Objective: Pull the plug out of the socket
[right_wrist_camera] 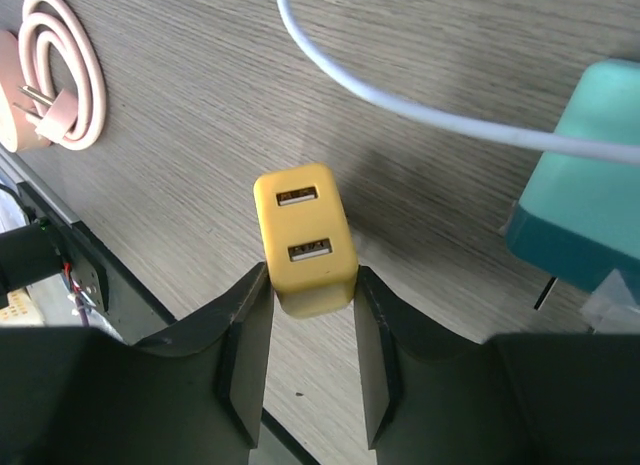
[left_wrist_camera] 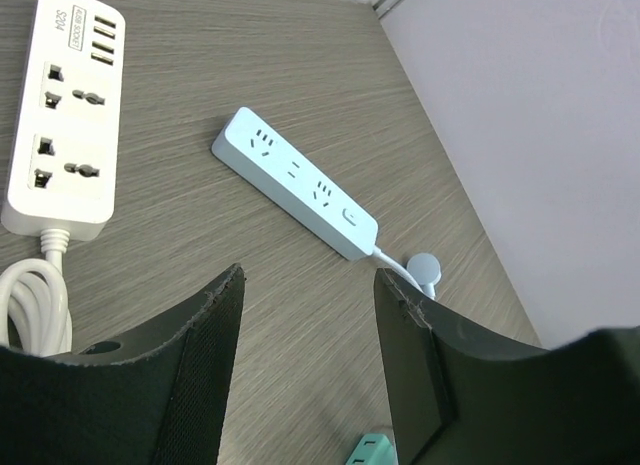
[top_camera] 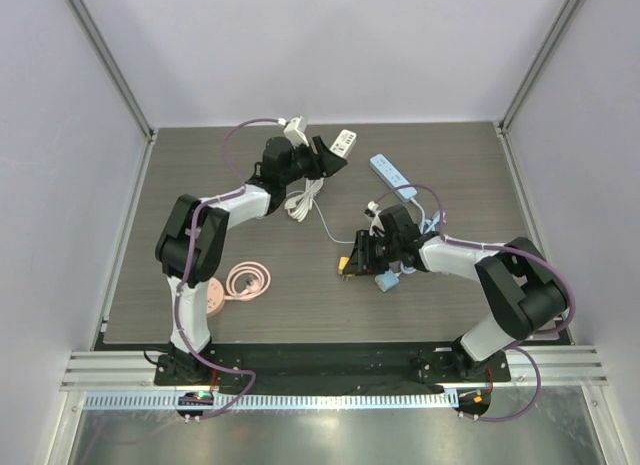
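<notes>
At the lower left of the overhead view, a coiled pink cable is lying on the grey wood-grain worktop. At upper centre, the left end effector is hovering open and empty near a white rectangular power strip and a slim pale blue power strip. Right of centre, the right end effector is gripping the yellow boxy two-port USB plug, well apart from both strips and beside a teal adapter.

Yellow USB plug, unplugged, in right claw.
</notes>
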You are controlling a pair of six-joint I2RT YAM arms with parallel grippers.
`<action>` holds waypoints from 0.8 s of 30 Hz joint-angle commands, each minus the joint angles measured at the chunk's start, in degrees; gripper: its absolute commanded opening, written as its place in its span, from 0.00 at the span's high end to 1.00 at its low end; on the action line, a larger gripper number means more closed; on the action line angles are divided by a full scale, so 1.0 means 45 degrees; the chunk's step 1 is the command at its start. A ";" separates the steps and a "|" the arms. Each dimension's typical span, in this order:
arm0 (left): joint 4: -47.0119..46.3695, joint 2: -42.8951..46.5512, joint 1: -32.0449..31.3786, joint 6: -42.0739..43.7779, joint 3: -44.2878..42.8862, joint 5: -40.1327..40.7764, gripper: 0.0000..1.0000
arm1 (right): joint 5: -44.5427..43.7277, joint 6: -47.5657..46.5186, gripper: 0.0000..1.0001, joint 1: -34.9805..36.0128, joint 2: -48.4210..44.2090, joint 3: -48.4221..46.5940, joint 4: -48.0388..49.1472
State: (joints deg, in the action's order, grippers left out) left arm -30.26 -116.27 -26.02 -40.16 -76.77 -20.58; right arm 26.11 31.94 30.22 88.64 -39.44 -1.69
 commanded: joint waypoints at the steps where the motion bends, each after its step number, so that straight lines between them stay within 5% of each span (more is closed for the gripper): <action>1: -0.0678 0.0798 0.0021 0.0507 0.0107 0.0003 0.44 | 0.0117 0.0109 0.58 0.0062 0.0067 -0.0317 0.0748; 9: -0.0795 0.0954 0.0021 0.0468 0.0361 -0.0153 0.43 | -0.0625 -0.0165 0.30 0.0062 -0.0186 -0.0492 0.0455; 17: -0.0327 0.3080 -0.0057 0.0818 0.1823 -0.0252 0.43 | -0.2440 -0.0868 0.23 0.0043 -0.1472 -0.1001 -0.1224; 24: -0.0226 0.6260 -0.0682 -0.0033 0.5916 0.0452 0.41 | -0.4199 -0.0070 0.19 0.0062 -0.3972 -0.0009 -0.1285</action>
State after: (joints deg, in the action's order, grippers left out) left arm -29.41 -93.34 -27.94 -38.26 -56.99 -19.86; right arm 12.80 30.00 30.26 75.24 -41.21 -8.16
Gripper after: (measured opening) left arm 0.584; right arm 0.803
